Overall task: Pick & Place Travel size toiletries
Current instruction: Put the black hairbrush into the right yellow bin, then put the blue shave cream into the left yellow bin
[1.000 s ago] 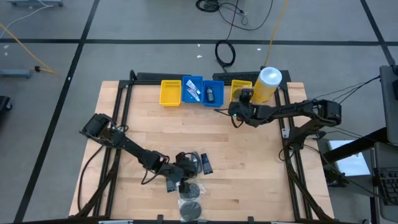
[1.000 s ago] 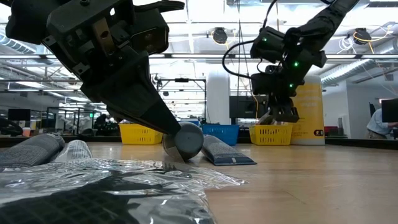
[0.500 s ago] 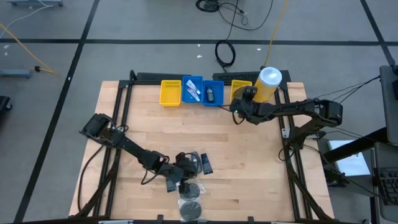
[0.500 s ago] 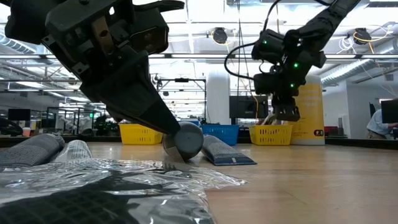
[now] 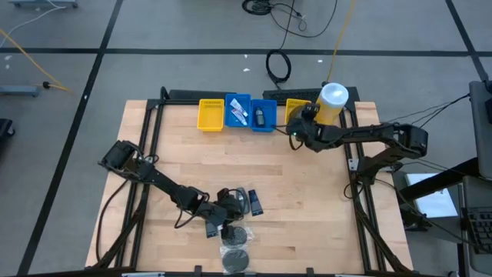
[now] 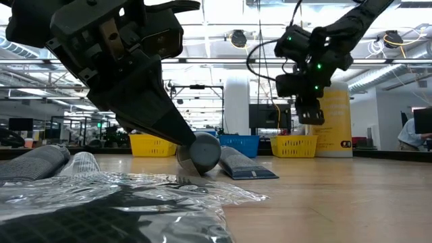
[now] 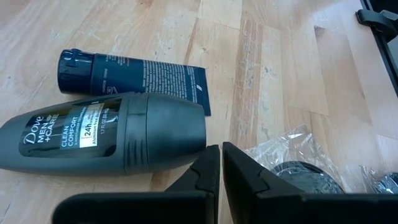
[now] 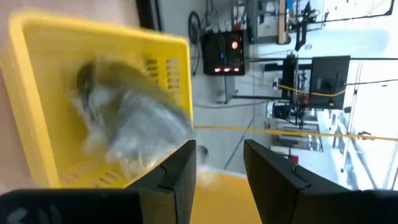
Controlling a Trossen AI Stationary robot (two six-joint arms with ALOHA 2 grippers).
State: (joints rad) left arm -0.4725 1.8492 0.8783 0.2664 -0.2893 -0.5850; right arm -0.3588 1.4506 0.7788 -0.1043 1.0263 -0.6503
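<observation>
right gripper (image 5: 296,128) hangs over the right-hand yellow bin (image 5: 295,110), fingers spread with nothing between them; a bagged mesh puff (image 8: 124,124) lies inside that bin, likely just released. left gripper (image 7: 221,165), fingers pressed together, rests beside the dove deodorant (image 7: 106,140) and dark tube (image 7: 134,74), holding still.

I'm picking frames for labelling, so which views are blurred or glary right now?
Right wrist view: the bagged puff in the yellow bin is smeared by motion blur. Low view: the plastic wrap close to the lens is soft and throws glare, and ceiling lights leave the left gripper in silhouette. Left wrist view: sharp; the deodorant stick label reads clearly. High view: evenly lit.
</observation>
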